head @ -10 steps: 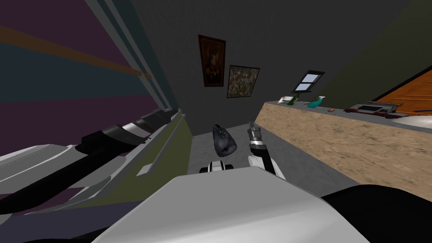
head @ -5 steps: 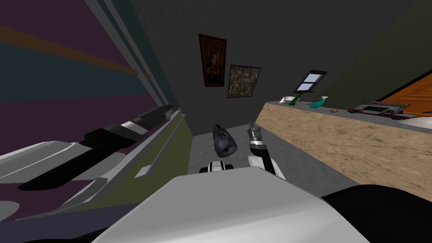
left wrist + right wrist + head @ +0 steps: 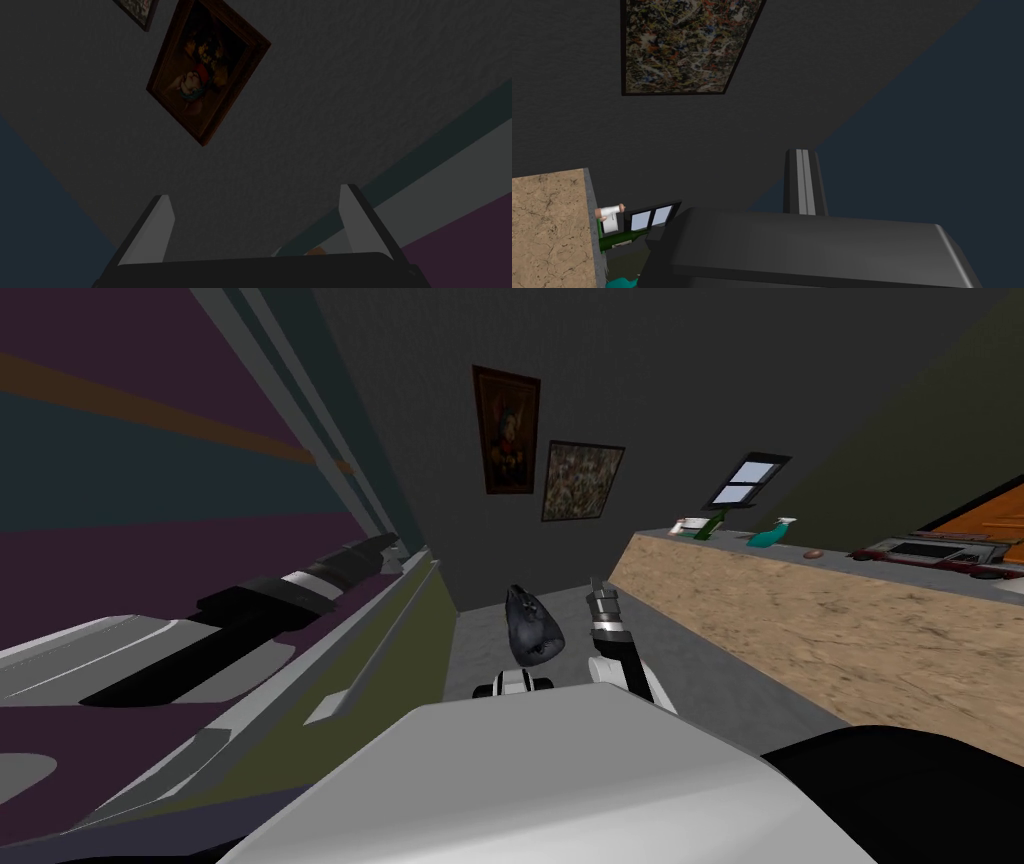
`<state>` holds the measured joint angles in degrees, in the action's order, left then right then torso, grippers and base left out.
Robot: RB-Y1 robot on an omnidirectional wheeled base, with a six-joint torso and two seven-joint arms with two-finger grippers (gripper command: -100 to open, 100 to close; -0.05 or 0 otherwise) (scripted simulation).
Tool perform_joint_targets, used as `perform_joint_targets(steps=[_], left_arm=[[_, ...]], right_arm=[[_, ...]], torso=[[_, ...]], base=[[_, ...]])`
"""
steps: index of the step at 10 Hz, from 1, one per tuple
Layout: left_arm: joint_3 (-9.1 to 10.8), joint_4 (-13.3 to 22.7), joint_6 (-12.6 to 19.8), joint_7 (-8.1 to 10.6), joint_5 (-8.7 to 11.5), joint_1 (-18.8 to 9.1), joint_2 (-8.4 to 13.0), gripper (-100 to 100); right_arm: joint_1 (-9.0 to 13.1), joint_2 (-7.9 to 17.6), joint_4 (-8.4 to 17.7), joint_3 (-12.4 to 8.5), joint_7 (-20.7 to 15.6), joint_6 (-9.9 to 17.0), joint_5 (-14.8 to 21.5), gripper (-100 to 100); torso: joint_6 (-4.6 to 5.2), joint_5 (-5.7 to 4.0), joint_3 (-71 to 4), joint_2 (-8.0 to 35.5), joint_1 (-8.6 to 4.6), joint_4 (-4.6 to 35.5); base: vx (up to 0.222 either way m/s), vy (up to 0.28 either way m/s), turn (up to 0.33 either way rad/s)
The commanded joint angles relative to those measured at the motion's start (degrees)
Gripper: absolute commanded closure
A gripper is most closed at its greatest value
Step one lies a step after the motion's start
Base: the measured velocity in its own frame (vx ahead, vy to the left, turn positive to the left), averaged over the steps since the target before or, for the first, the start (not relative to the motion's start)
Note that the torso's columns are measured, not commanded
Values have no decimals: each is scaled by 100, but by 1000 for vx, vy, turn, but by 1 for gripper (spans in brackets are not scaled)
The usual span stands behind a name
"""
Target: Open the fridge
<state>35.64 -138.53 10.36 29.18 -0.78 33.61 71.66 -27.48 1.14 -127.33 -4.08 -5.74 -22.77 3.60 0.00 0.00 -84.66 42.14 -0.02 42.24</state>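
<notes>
On my left stands a tall panel point(image 3: 150, 538) in purple and dark blue with pale grey edge strips point(image 3: 300, 418); it looks like the fridge's front, seen very close. My left arm lies stretched along it. At its end, by the grey edge, is the left gripper point(image 3: 385, 546), which the left wrist view shows open point(image 3: 256, 192) with nothing between the fingers; the purple panel point(image 3: 470, 235) is right beside it. Below is an olive panel point(image 3: 400, 628) with a pale bar handle point(image 3: 335, 700). My right gripper point(image 3: 597, 585) is held upright in front of me, shut and empty point(image 3: 801, 151).
A stone-patterned counter point(image 3: 800, 618) runs along my right, carrying a green bottle point(image 3: 712, 523), a teal spray bottle point(image 3: 775, 533) and a red and white appliance point(image 3: 940, 553). A dark lumpy object point(image 3: 530, 623) lies on the grey floor point(image 3: 480, 638). Two paintings point(image 3: 510, 428) hang ahead.
My head view has turned a little, so the counter's things have drifted right. My left forearm lies slightly higher and farther from me along the purple panel.
</notes>
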Motion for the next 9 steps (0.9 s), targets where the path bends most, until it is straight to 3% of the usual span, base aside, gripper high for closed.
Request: perform_joint_targets(steps=[1, 9], left_arm=[[92, 306, 90, -76, 23, 39, -12, -100], [152, 1200, 400, -247, 59, -46, -4, -100]], right_arm=[[0, 0, 0, 0, 0, 0, 0, 0], [1, 0, 0, 0, 0, 0, 0, 0]], torso=[[0, 0, 7, 12, -1, 3], [1, -1, 7, 12, -1, 4]], base=[[66, -34, 34], [48, -17, 26]])
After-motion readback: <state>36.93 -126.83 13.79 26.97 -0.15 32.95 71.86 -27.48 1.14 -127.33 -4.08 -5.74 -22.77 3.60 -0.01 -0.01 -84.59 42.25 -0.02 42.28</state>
